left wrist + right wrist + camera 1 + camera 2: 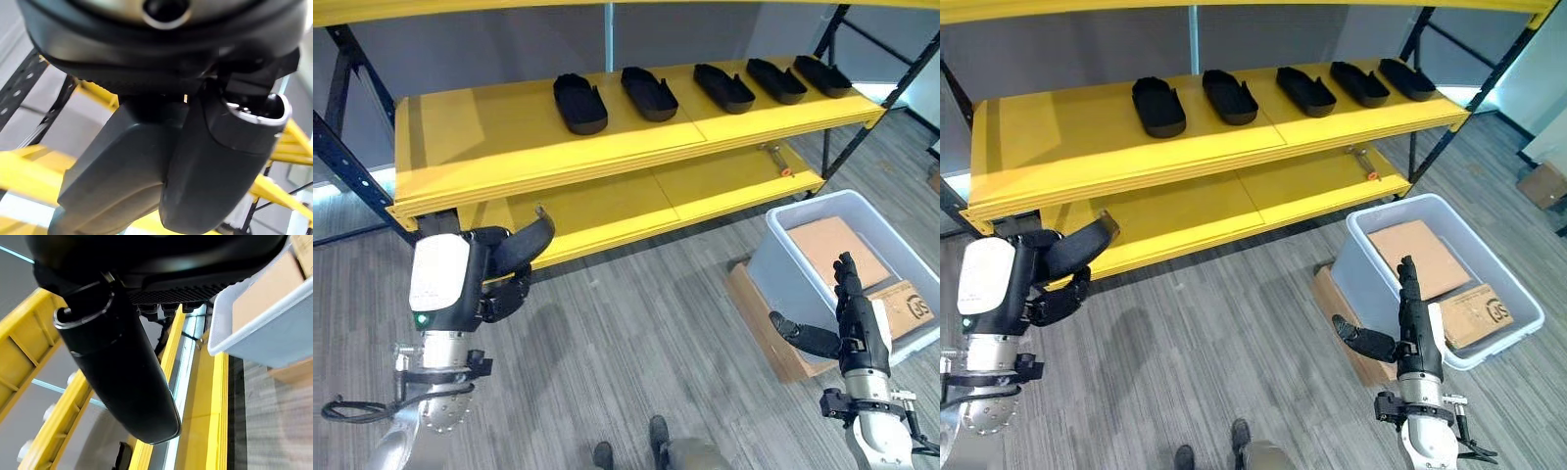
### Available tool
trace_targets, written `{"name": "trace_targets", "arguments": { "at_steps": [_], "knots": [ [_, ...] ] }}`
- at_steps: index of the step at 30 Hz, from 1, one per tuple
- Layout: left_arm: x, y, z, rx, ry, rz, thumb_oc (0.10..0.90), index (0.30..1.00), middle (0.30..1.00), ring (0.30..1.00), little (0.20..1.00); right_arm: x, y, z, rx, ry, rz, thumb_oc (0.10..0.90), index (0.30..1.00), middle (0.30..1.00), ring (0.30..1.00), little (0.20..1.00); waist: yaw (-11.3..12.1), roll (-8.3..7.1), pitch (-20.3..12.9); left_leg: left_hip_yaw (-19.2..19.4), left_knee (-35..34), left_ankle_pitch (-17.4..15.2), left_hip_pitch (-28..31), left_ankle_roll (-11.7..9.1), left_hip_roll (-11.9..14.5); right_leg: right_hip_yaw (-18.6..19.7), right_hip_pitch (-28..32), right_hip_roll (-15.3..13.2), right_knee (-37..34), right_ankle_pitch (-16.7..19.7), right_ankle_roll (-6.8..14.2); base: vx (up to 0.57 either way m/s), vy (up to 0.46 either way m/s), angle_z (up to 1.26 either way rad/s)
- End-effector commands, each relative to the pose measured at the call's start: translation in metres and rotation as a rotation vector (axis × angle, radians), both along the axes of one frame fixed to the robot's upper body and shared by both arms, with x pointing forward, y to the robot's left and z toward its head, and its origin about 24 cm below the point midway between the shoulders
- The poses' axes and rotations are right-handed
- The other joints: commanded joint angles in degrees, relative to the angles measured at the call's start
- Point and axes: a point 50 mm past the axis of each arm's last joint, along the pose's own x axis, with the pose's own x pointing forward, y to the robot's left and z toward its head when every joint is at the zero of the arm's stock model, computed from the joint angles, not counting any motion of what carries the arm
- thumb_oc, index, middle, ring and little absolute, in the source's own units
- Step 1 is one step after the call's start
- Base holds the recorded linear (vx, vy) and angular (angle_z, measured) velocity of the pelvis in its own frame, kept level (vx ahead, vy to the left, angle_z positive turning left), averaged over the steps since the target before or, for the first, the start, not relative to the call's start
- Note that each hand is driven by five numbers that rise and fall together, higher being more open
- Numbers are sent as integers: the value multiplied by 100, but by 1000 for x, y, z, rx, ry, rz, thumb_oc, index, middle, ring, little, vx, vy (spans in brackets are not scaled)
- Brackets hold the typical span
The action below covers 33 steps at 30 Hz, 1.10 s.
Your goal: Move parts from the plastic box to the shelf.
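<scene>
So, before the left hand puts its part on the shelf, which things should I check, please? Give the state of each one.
1. Part held: left hand has its fingers curled round a black part. Ok.
2. Free place: the upper shelf is bare left of the five black parts. Ok.
3. Height: the held part is in front of the shelves, only about level with the upper board. Not ok.
4. Right hand: straight fingers, holding nothing, at the plastic box. Ok.
5. More parts in the box: cardboard shows there. Cannot tell.

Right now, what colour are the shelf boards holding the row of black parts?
Yellow; the wide flat shelf boards show best in the left eye view.
</scene>
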Motion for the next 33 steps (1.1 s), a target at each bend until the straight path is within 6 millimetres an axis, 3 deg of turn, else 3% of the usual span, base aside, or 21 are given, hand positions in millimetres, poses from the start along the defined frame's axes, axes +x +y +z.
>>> {"name": "trace_targets", "arguments": {
  "at_steps": [1, 3, 12, 15, 18, 20, 23, 24, 25, 27, 28, 30, 32, 33],
  "knots": [
    [6, -22, 62, 6, -316, -170, 400, 300, 300, 300, 300, 9, -5, 52, -79, -260, 38, 900, 1000, 1000, 1000, 1000, -333, 45, -267, -125, -340, -94, 243, 92, -321, 388, 10, 289, -535, -41, 357, 52, -23, 42],
    [3, -25, 58, -19, -301, -185, 400, 300, 300, 300, 300, 10, -6, 54, -87, -264, 38, 900, 1000, 1000, 1000, 1000, -253, 131, -349, -59, -338, -119, 281, 75, -329, 265, 247, 208, -733, -33, 301, 102, -55, 71],
    [6, -28, 55, -61, -294, -201, 400, 300, 300, 300, 300, 8, -12, 58, -104, -280, 10, 900, 1000, 1000, 1000, 1000, -268, 229, -393, -236, -78, -273, 355, -69, -256, -12, 502, 183, -676, -296, 144, 71, -82, 22],
    [8, -28, 54, -77, -288, -196, 400, 300, 300, 300, 300, 11, -10, 63, -104, -301, 24, 900, 1000, 1000, 1000, 1000, -262, 228, -286, -284, 487, -460, 242, -200, -254, -137, 555, 198, -544, -423, 60, 53, -135, 26],
    [9, -29, 55, -80, -291, -202, 400, 300, 300, 300, 300, 12, -12, 70, -118, -328, 35, 900, 1000, 1000, 1000, 1000, -215, 197, -8, -192, 1814, -147, -284, -487, -344, -250, 693, 112, -484, -443, -48, -24, -104, 28],
    [10, -29, 55, -86, -298, -200, 400, 300, 300, 300, 300, 14, -12, 72, -120, -341, 27, 900, 1000, 1000, 1000, 1000, -214, 211, 132, -93, 2239, -77, -631, -551, -136, -390, 723, 55, -412, -509, -85, -63, -68, 57],
    [6, -25, 54, -93, -312, -169, 400, 300, 300, 300, 300, 12, -14, 71, -123, -342, -5, 900, 1000, 1000, 1000, 1000, -253, 180, 124, 174, 1716, -4, -794, -482, 662, -511, 746, -126, -266, -675, -56, 53, 17, 46],
    [5, -22, 54, -101, -331, -140, 400, 300, 300, 300, 300, 11, -13, 69, -123, -345, -18, 900, 1000, 1000, 1000, 1000, -231, 208, 114, 33, 981, 349, -775, -548, 1147, -509, 665, -137, -46, -861, -32, 154, 95, 32],
    [4, -17, 52, -113, -341, -104, 400, 300, 300, 300, 300, 11, -13, 69, -131, -354, -31, 900, 1000, 1000, 1000, 1000, -197, 323, 172, -17, 184, 993, -800, -686, 1618, -510, 544, -62, 358, -1116, -44, 119, 78, 25],
    [4, -17, 51, -116, -346, -94, 400, 300, 300, 300, 300, 10, -14, 69, -135, -356, -41, 900, 1000, 1000, 1000, 1000, -192, 357, 197, 80, -275, 1218, -853, -770, 1769, -502, 454, -29, 579, -1248, -74, 81, 81, 3],
    [5, -15, 49, -121, -341, -78, 400, 300, 300, 300, 300, 8, -17, 67, -138, -353, -72, 900, 1000, 1000, 1000, 1000, -243, 427, 281, 598, -609, 1319, -972, -842, 1938, -639, 437, -52, 847, -1413, -67, 80, 98, 3],
    [6, -16, 49, -116, -340, -83, 400, 300, 300, 300, 300, 7, -18, 66, -139, -352, -82, 900, 1000, 1000, 1000, 1000, -204, 465, 328, 754, -635, 1367, -990, -877, 1944, -660, 408, -68, 1077, -1519, -49, 83, 110, 9],
    [4, -14, 46, -97, -333, -72, 400, 300, 300, 300, 300, 6, -13, 60, -137, -334, -75, 900, 1000, 1000, 1000, 1000, -125, 581, 304, 364, -647, 1324, -717, -940, 1944, -437, 464, -76, 1166, -1689, 56, 158, 209, -14],
    [3, -14, 46, -96, -333, -72, 400, 300, 300, 300, 300, 6, -13, 59, -138, -333, -75, 900, 1000, 1000, 1000, 1000, -124, 591, 298, 363, -650, 1325, -715, -946, 1956, -437, 480, -64, 1131, -1670, 55, 198, 262, -43]
  ]
}}
